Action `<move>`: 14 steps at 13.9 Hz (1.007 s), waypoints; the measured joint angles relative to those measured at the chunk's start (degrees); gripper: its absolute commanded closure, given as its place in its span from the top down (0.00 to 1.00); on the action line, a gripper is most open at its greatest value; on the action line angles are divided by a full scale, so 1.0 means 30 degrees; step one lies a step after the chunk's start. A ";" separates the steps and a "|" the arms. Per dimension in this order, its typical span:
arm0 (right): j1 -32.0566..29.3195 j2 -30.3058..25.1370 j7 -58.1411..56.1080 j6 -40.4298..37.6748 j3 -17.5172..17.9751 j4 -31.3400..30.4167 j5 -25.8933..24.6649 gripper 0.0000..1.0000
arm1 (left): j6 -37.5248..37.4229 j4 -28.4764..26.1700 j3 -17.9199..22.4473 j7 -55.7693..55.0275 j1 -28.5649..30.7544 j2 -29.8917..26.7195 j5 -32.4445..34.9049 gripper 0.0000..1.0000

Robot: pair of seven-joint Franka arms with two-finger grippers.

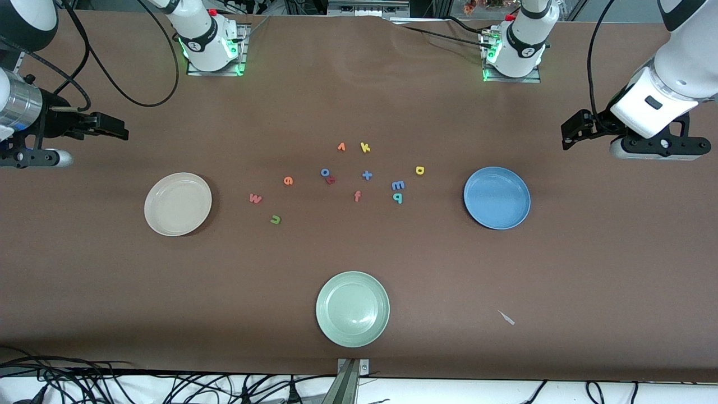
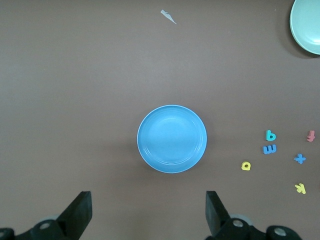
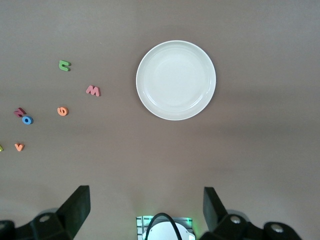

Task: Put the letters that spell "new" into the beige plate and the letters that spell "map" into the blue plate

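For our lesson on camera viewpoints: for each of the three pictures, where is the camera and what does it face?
Front view: high across the table, facing both arm bases; left gripper, right gripper wait open.
Left wrist view: looks down on the blue plate; open fingertips show.
Right wrist view: looks down on the beige plate.
Shared: each plate also shows in front view.

A wide table (image 1: pixel 359 101) covered in plain brown cloth fills almost the whole scene, evenly lit, with soft shadows along its near edge. A small pale scrap (image 1: pixel 506 317) lies on the cloth toward the near edge. Black cables (image 1: pixel 112 384) tangle on a white strip along that near edge. Metal framing and clutter show past the top edge.
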 measured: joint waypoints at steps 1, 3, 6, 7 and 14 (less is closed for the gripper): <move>0.0000 0.0002 0.0000 0.0000 0.0000 0.0000 -0.0004 1.00 | 0.0000 0.0000 0.0000 0.0000 0.0000 0.0000 0.0000 1.00; 0.0000 0.0002 0.0000 0.0001 0.0000 0.0006 -0.0104 1.00 | 0.0000 0.0000 0.0000 0.0000 0.0000 0.0000 0.0000 1.00; 0.0000 0.0002 -0.0002 0.0041 0.0000 0.0019 -0.0587 1.00 | 0.0000 0.0000 0.0000 0.0000 0.0000 0.0000 0.0000 1.00; 0.0000 0.0003 -0.0003 0.0095 0.0000 0.0027 -0.0654 1.00 | 0.0000 0.0000 0.0000 0.0000 0.0000 0.0000 0.0000 1.00; 0.0001 0.0014 -0.0004 0.0152 0.0001 0.0074 -0.0701 1.00 | -0.0001 0.0000 0.0000 0.0000 0.0000 0.0001 0.0000 1.00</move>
